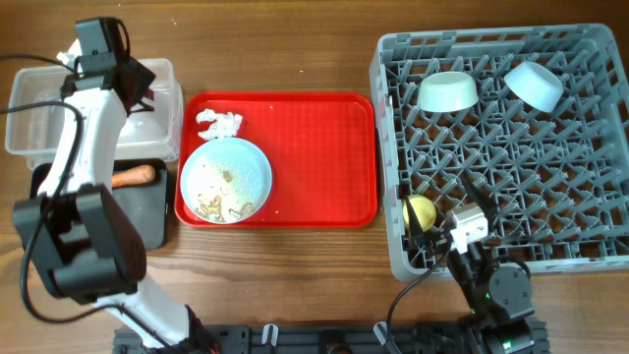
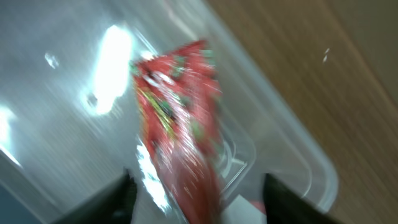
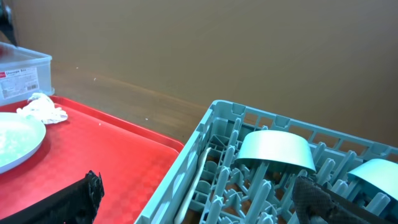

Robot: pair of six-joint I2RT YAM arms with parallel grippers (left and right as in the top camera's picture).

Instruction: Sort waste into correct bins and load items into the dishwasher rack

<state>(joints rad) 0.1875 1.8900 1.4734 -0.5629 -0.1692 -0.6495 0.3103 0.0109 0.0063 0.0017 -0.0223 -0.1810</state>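
Observation:
My left gripper (image 2: 199,193) is open over the clear tub (image 1: 59,108), at its right end (image 1: 136,84). The red snack wrapper (image 2: 177,106) shows blurred between the spread fingers, unclamped, against the tub (image 2: 62,124). The carrot piece (image 1: 136,176) lies in the black tray (image 1: 152,216). The white tissue (image 1: 218,123) and the light blue plate (image 1: 231,167) with beige scraps (image 1: 211,205) sit on the red tray (image 1: 314,157). The grey rack (image 1: 590,256) holds the pale green bowl (image 1: 447,91), light blue bowl (image 1: 534,85), yellow cup (image 1: 420,210) and white spoon (image 3: 196,177). My right gripper (image 3: 202,193) is open and empty at the rack's front left.
The red tray lies between the bins on the left and the rack on the right. The left arm stretches over the black tray and the tub. Bare wooden table shows behind and in front of the tray.

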